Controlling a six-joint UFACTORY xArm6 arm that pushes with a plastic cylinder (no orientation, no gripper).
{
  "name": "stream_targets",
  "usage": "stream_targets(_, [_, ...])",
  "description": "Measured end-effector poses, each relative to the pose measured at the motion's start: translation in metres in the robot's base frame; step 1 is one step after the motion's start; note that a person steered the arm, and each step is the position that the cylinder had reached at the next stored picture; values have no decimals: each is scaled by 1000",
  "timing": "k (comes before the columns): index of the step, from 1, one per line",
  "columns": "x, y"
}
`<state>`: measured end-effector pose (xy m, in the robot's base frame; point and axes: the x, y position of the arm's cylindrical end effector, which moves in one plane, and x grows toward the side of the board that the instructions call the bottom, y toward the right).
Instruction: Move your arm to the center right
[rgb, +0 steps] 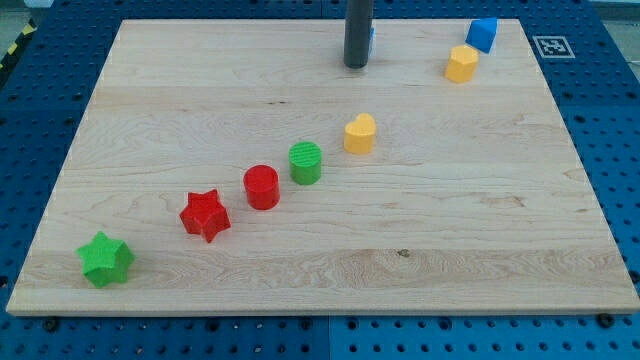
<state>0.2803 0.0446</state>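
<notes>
My tip is at the view's top centre of the wooden board, at the lower end of the dark rod. A blue block is mostly hidden just behind the rod. A yellow heart block lies below the tip. A diagonal line runs from it down to the view's left: a green cylinder, a red cylinder, a red star and a green star. At the top right lie a yellow hexagon block and a blue block.
The board rests on a blue perforated table. A black and white marker tag sits just off the board's top right corner.
</notes>
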Motion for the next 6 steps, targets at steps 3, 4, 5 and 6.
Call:
stream_targets(3, [45,57])
stream_targets(4, [83,113])
stream_targets(5, [93,186])
stream_targets(6, [77,252])
